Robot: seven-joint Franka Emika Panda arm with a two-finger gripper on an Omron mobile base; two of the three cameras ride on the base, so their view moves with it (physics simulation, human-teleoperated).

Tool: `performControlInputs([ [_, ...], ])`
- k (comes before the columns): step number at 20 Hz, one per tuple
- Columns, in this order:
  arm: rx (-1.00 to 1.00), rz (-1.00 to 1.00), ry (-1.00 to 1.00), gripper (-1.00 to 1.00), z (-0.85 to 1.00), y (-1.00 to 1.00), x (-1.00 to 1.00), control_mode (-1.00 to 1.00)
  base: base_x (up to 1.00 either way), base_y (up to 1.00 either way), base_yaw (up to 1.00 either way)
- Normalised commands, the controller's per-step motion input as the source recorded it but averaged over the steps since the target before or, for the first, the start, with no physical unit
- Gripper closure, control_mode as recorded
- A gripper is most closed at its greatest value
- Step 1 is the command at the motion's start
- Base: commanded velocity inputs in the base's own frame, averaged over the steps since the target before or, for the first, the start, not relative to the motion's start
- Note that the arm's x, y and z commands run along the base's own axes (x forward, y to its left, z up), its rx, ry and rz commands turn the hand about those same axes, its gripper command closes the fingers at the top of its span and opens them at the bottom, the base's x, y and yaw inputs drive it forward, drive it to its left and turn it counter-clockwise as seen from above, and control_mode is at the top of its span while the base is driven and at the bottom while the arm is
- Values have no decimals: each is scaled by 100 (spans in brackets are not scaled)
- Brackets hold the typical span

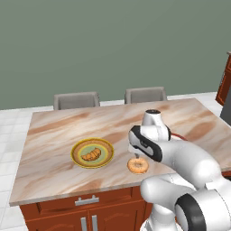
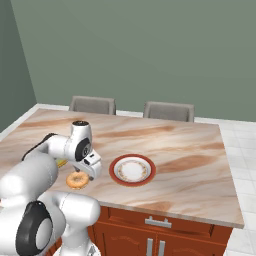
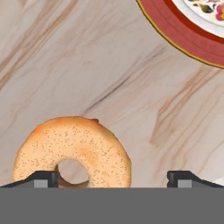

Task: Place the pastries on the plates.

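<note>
The croissant (image 1: 91,154) lies on the yellow-rimmed plate (image 1: 77,146) at the left of the marble counter. The tan donut (image 1: 137,165) (image 2: 77,180) (image 3: 87,144) rests flat on the counter near the front edge, between the two plates. My gripper (image 1: 136,156) (image 2: 81,172) (image 3: 114,179) hangs open just above it, pointing down. In the hand view one fingertip (image 3: 43,178) sits over the donut beside its hole and the other stands off to its right. The red-rimmed white plate (image 2: 132,170) (image 3: 183,35) is bare, a little to the donut's right.
The marble island counter (image 1: 54,131) has wood drawers under its front edge. Two grey chairs (image 1: 76,100) (image 1: 145,94) stand at its far side. My arm hides most of the red-rimmed plate in the left base view.
</note>
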Motion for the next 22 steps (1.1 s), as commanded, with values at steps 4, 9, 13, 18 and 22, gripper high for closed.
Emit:
performControlInputs([
  [4, 0, 12, 0, -100, 0, 0, 0, -100, 0, 0, 0],
  [9, 0, 11, 0, -100, -5, 0, 0, -100, 0, 0, 0],
  [13, 0, 5, 1, -100, -18, 1, -2, -100, 0, 0, 0],
  [18, 0, 0, 2, -100, -24, 0, -2, -100, 0, 0, 0],
  [22, 0, 0, 0, -100, -32, 0, 0, -100, 0, 0, 0],
])
